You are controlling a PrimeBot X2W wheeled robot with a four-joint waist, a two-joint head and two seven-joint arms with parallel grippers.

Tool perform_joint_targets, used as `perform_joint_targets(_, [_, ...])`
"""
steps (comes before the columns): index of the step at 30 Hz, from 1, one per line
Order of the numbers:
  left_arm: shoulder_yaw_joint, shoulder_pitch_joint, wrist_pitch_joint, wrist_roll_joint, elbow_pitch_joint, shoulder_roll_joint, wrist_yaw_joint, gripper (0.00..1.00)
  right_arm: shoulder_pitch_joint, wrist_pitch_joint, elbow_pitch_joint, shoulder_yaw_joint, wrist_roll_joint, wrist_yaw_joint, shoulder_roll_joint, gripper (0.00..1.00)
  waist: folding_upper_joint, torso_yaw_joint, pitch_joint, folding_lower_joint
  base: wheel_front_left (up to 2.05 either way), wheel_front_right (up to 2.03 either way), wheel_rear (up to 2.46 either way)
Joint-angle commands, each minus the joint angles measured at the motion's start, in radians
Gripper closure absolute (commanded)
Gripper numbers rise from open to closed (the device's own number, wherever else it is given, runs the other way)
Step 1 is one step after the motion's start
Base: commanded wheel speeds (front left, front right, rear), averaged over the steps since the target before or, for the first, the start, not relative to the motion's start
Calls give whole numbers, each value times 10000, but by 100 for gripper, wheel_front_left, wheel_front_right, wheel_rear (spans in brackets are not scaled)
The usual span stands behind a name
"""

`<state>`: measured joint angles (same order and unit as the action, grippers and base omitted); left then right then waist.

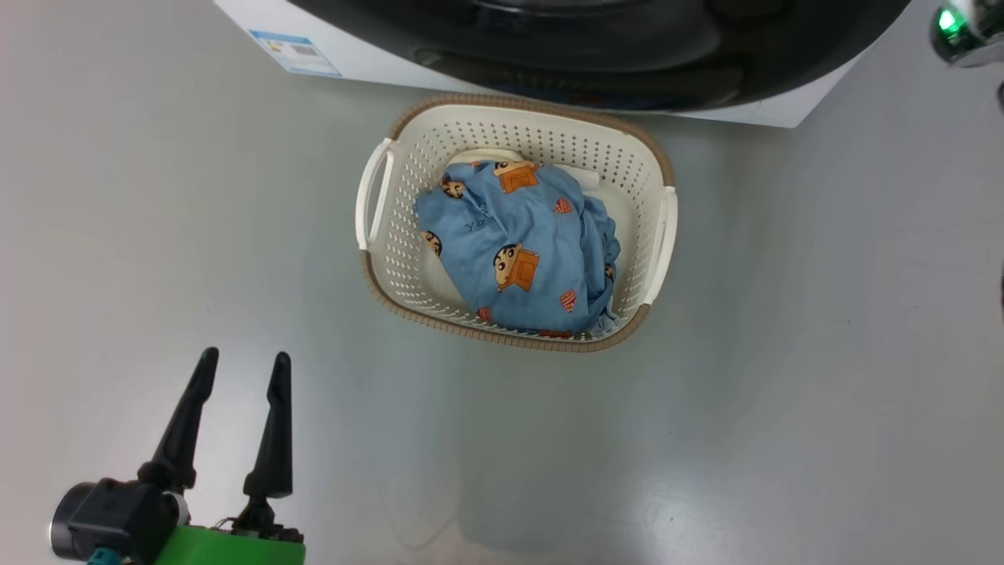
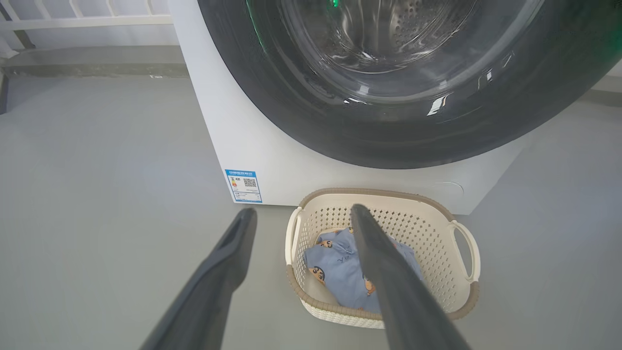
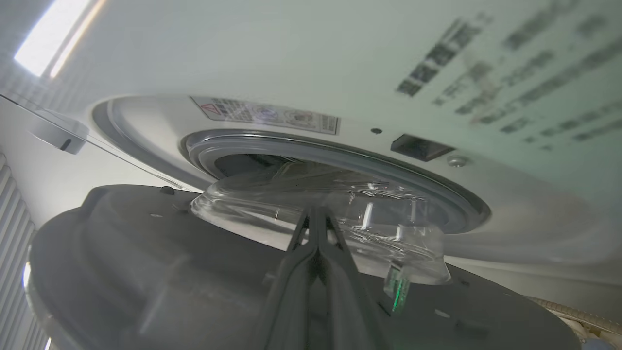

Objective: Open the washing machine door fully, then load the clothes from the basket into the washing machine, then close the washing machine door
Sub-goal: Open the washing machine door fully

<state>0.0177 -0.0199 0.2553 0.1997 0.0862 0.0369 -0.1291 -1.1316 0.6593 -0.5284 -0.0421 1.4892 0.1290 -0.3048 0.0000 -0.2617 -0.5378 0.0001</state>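
The cream basket (image 1: 510, 106) stands on the floor right in front of the white washing machine (image 1: 369, 59). In it lie the light-blue cartoon clothes (image 1: 518, 251) on top of a white garment (image 1: 490, 154). The glossy black washing machine door (image 3: 146, 272) stands ajar, its clear glass bowl (image 3: 340, 209) partly out of the grey gasket (image 3: 340, 150). My right gripper (image 3: 315, 210) is shut and empty, lying along the door's inner face with its tips at the bowl. My left gripper (image 1: 245, 361) hangs open above the floor, left of and short of the basket (image 2: 379, 194).
A blue label (image 2: 243, 185) marks the machine's lower left corner. A dark latch slot (image 3: 420, 147) sits beside the gasket. A white railing (image 2: 87, 19) runs along the back left. Bare grey floor (image 1: 823, 353) stretches on both sides of the basket.
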Motion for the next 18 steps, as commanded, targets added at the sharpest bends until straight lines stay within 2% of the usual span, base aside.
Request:
perform_joint_targets(1, [-392, -122, 65, 88, 188, 133, -15, 0, 225, 185, 384, 346, -12, 17, 461, 100, 0, 105, 110, -1, 0, 0, 0])
perform_joint_targets(18, [-332, -207, 65, 49, 101, 133, -15, 0, 1435, 467, 682, 1076, 196, 17, 1092, 100, 0, 834, 1297, -1, 0, 0, 0])
